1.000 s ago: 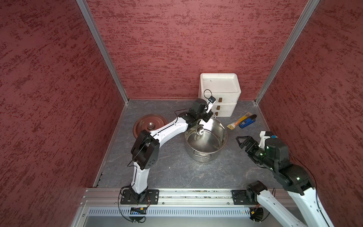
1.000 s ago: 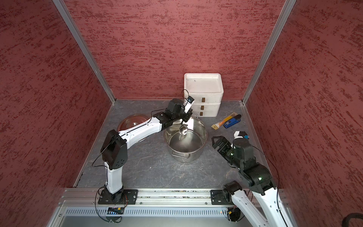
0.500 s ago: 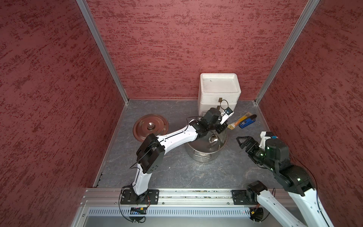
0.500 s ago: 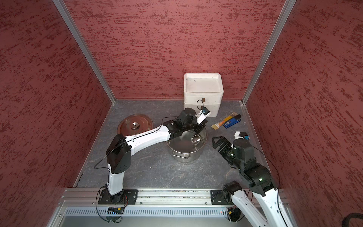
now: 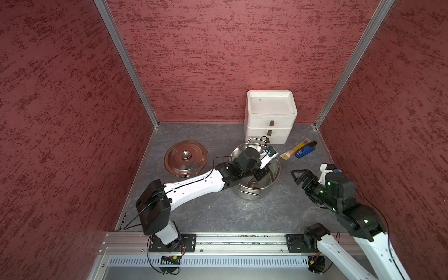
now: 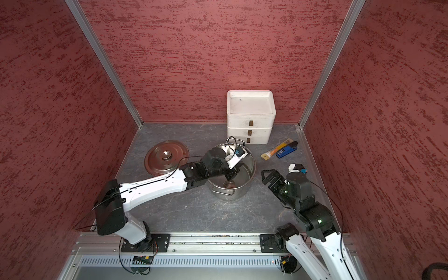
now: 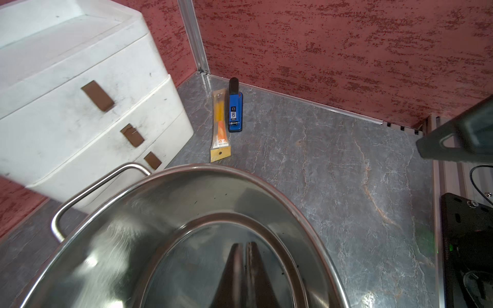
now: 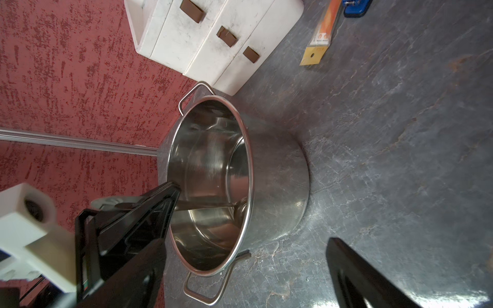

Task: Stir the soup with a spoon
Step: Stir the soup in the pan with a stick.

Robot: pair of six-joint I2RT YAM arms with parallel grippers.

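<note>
The left gripper is pinching the spoon and appears to be stirring inside the pot at table centre, bowl near 6 o'clock; the next move is calling for a circular sweep off the wall. The right gripper is hanging spread at the pot's 3 o'clock. No soup is showing, and the spoon handle is lying mostly hidden under the left gripper in both top views.

Blue-and-black tool: white label, print blurred, possibly "50"; orange packet: dark print, unreadable

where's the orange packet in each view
In a top view: orange-and-tan packet, front-right of the white drawer unit.
In a top view: same spot.
Left wrist: packet between drawer unit and blue-and-black tool.
Right wrist: likewise.
Shared landmark: the blue-and-black tool alongside it.
</note>
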